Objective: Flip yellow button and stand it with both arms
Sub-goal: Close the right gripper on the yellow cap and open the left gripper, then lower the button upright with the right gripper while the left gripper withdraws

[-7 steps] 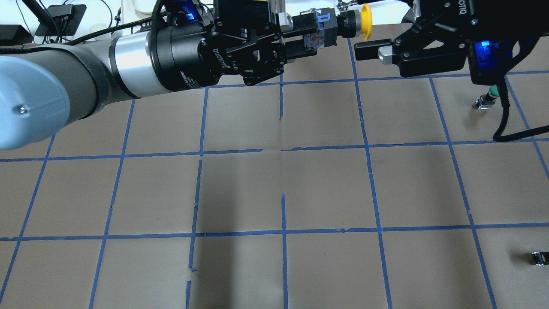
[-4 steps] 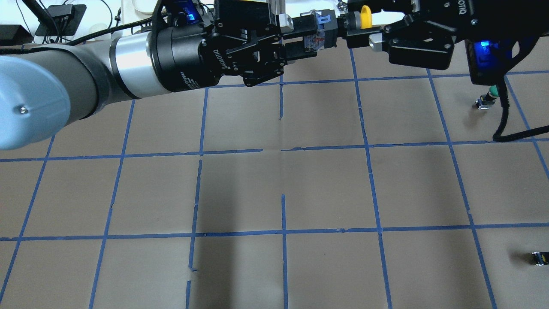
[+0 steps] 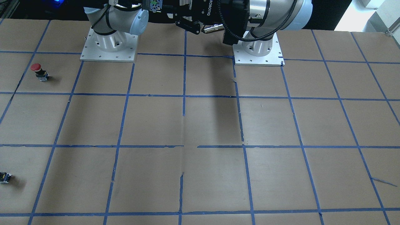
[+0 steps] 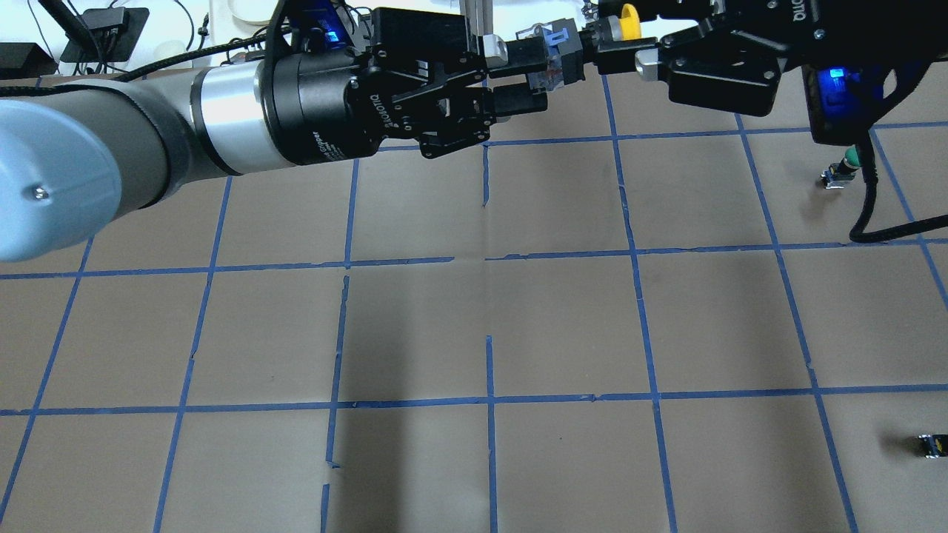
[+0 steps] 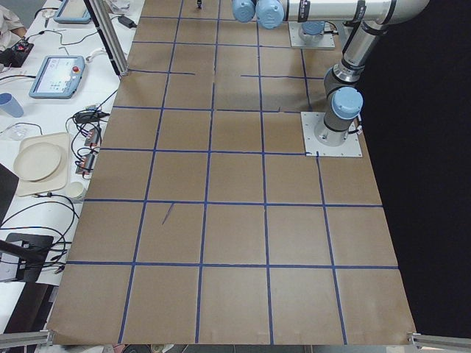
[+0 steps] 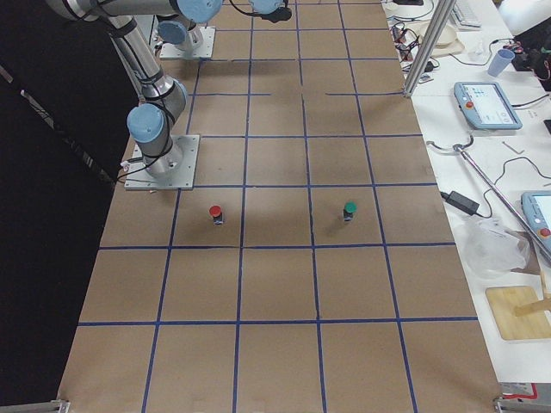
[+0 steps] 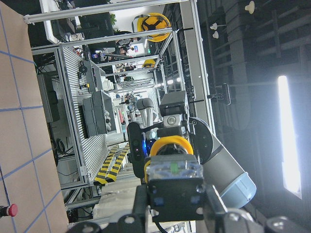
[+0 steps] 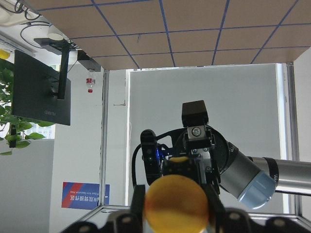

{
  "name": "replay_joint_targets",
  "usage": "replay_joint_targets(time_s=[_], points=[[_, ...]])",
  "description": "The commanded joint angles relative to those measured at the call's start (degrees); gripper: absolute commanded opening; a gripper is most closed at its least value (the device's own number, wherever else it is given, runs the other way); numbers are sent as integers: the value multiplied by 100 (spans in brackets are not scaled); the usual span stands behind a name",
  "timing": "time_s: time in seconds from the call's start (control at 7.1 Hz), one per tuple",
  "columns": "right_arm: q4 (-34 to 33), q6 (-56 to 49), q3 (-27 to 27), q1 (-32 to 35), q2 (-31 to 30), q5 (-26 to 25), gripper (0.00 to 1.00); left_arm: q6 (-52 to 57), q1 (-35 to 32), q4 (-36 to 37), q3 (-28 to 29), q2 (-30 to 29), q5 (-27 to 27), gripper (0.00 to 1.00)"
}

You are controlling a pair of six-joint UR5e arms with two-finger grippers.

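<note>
The yellow button [image 4: 628,18] hangs in the air at the table's far edge, lying sideways with its cap to the right and its black-and-clear body [image 4: 554,55] to the left. My right gripper [image 4: 609,33] is shut on its neck, just behind the cap; the cap [image 8: 177,206] fills the gap between the fingers in the right wrist view. My left gripper [image 4: 546,77] is around the body, and its lower finger [image 4: 518,100] stands a little apart from it, so it is open. The body [image 7: 175,187] sits between the left fingers in the left wrist view.
A green button [image 4: 844,164] stands at the right of the table, under the right arm's cable. A red button [image 3: 37,69] stands nearer the right base. Only its black body shows at the near right edge of the overhead view. The base plates [image 3: 107,56] are near the robot.
My right gripper has moved left and shut on the button's neck. My left gripper has shifted a little down in the overhead view, and its lower finger has come off the body.
</note>
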Motion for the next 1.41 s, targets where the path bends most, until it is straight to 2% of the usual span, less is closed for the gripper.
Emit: replay_joint_targets(time_s=[0.0, 0.14, 0.42, 0.56, 0.7, 1.13, 1.27], points=[[-5, 6, 1, -17, 0, 25, 25, -127, 4, 1, 20, 10, 122, 100], [-5, 6, 1, -17, 0, 16, 25, -119, 4, 1, 29, 10, 131, 100], [-101, 15, -7, -78, 17, -254, 24, -215, 293, 45, 81, -17, 1127, 100], [-406, -63, -42, -79, 0, -918, 24, -364, 460, 88, 90, -34, 1107, 100], [-583, -151, -69, -79, -9, -1351, 24, -443, 453, 376, 195, -52, 1089, 100], [-726, -2211, -7, -79, 0, -3195, 24, -2125, 453, 466, 897, -166, 1098, 100], [-691, -3261, 1, -79, 0, -3810, 24, -3237, 444, 998, 977, -175, 1106, 100]])
